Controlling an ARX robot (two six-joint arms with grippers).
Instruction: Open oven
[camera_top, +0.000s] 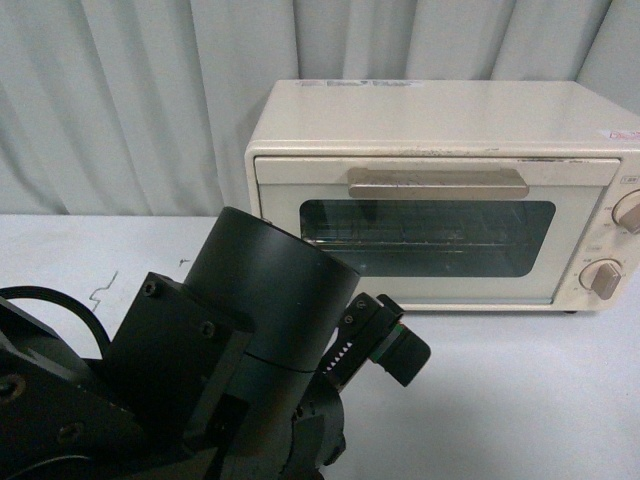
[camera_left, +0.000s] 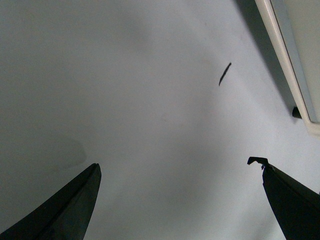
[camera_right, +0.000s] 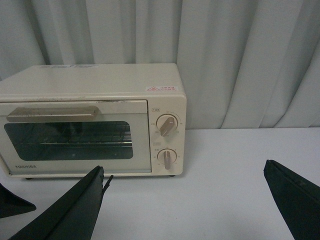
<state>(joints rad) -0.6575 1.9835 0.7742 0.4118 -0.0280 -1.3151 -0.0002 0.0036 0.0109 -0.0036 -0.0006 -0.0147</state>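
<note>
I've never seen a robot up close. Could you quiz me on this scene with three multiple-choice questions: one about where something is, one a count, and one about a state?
1. Where is the bar handle on the oven?
A) across the top of the door, above the window
B) below the window
C) on the oven's roof

2. How many round knobs does the oven have?
A) one
B) two
C) four

3. How is the oven door?
A) folded down flat
B) shut
C) taken off

Answers:
1 A: the front view shows the handle lying over the glass window.
2 B: the right wrist view shows one knob above the other, beside the door.
3 B: the door stands upright, flush with the oven's front.
</note>
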